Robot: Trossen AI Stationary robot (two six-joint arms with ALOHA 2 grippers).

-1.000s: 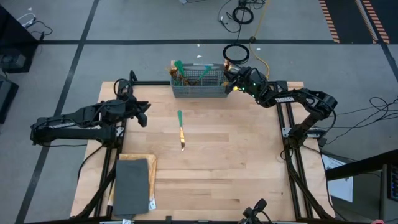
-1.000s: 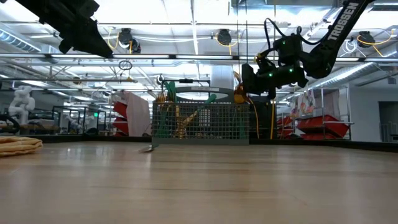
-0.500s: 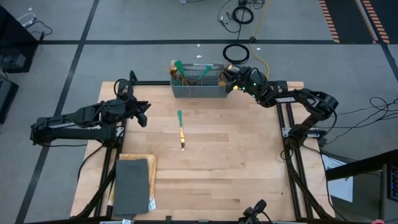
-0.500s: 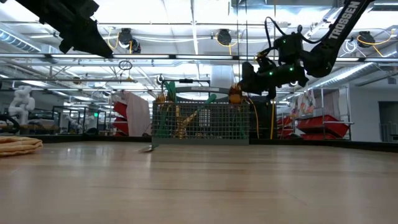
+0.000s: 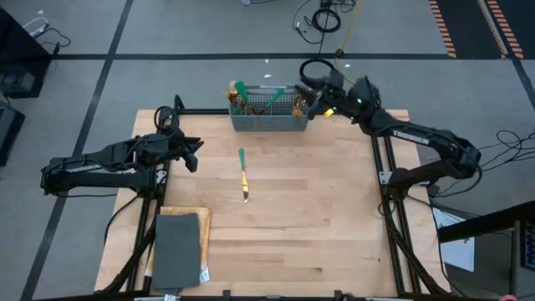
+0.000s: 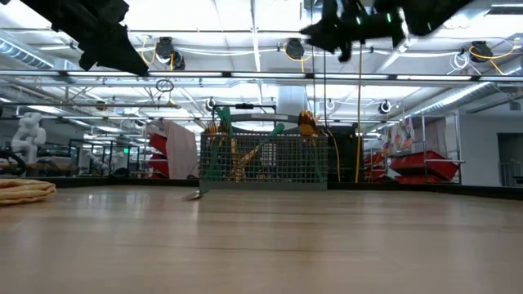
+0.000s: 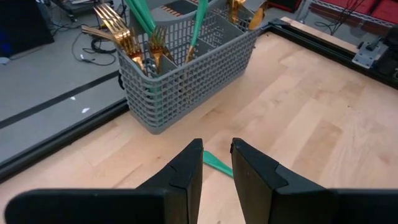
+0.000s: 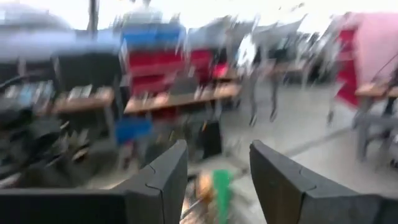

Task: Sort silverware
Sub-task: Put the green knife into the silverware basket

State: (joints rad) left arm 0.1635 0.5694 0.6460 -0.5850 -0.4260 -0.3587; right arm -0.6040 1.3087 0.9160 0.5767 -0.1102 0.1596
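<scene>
A grey mesh basket (image 5: pixel 269 109) stands at the table's far edge with several pieces of silverware (image 7: pixel 134 46) upright in it, gold heads and teal handles sticking out. A gold head (image 6: pixel 306 124) stands up at its right end. One more piece (image 5: pixel 242 173) lies flat mid-table, teal handle toward the basket. My right gripper (image 5: pixel 303 99) hovers open high above the basket's right end, with nothing between its fingers (image 8: pixel 165 180). My left gripper (image 5: pixel 197 156) hangs open above the table left of the lying piece, whose handle (image 7: pixel 217 163) shows beyond its fingertips.
A dark grey slab (image 5: pixel 177 248) lies on a tan pad (image 6: pixel 24 189) at the near left corner. Bare wood (image 5: pixel 318 217) spreads across the middle and right of the table. Black frame rails (image 5: pixel 380 159) run along the table's sides.
My right gripper has risen well above the basket's right end and drawn slightly toward the far edge. The gold-headed piece that was at its fingers stays behind, standing in the basket's right end.
</scene>
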